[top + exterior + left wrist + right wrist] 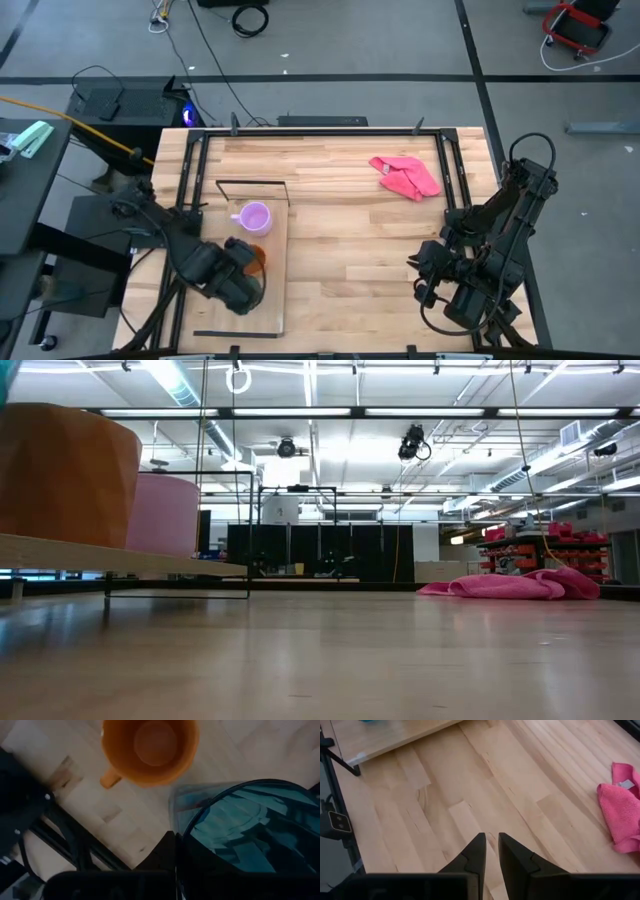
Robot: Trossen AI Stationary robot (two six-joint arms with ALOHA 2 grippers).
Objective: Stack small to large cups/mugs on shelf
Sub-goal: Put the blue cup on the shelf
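The orange mug point(259, 257) and the small lilac mug point(254, 217) stand side by side on the light-wood shelf plank point(272, 300), which has a black wire frame point(250, 184) at its far end. In the low view the orange mug point(60, 475) and the lilac mug point(165, 515) stand on the plank point(150, 560). My left gripper point(236, 278) hovers over the plank, shut on the teal tumbler point(245, 835), next to the orange mug point(150, 750). My right gripper point(491, 849) is part open and empty at the table's right. My left gripper holds the teal tumbler at its upper wall near the rim point(182, 827), coming from above and pointing down. One dark finger point(165, 857) lies against the outside of the wall; the other finger shows inside the tumbler. The tumbler stays upright, mouth up, above the plank.
A pink cloth point(405, 176) lies crumpled at the table's far right; it also shows in the low view point(520, 585) and the right wrist view point(620, 810). Bare slatted tabletop point(350, 260) lies between the plank and my right arm. A black frame point(320, 130) edges the table.
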